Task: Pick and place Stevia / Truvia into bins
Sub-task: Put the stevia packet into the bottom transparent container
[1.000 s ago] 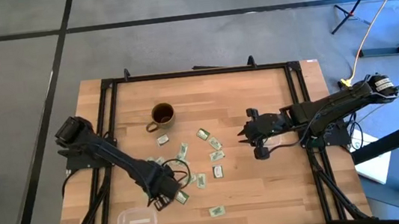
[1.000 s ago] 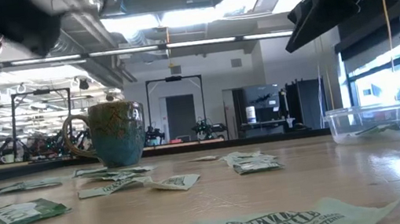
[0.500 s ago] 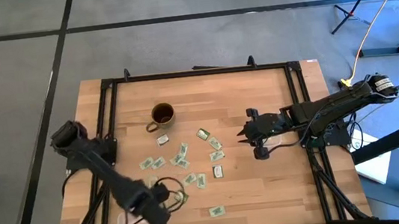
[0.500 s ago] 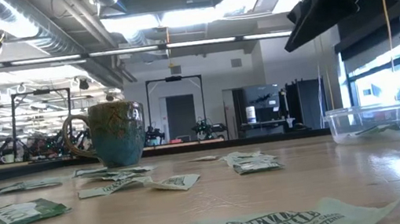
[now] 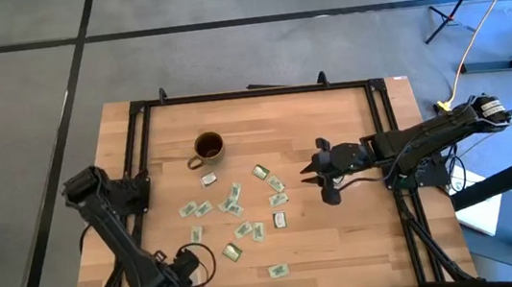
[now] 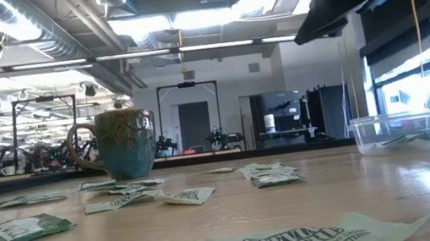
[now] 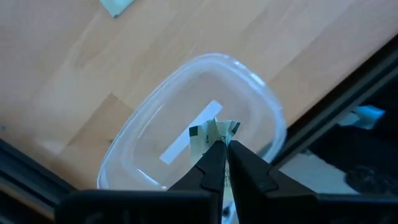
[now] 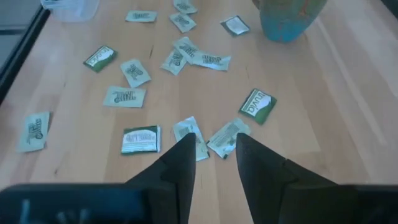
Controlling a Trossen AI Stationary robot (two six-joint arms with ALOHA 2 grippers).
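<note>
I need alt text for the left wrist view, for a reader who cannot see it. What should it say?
The left gripper, fingers shut, pinches a small green and white paper sachet above a shallow clear plastic bin with rounded corners, on a light wooden table. A white rectangle shows inside the bin.

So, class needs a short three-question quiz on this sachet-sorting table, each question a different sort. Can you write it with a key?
1. True or false: the left tool is pinching a sachet above a clear bin.
2. Which stands open over the scattered sachets: A, left tool; B, right tool?
3. Fill in: the tall thing among the sachets is a ____.

Key: 1 true; 2 B; 3 mug.
</note>
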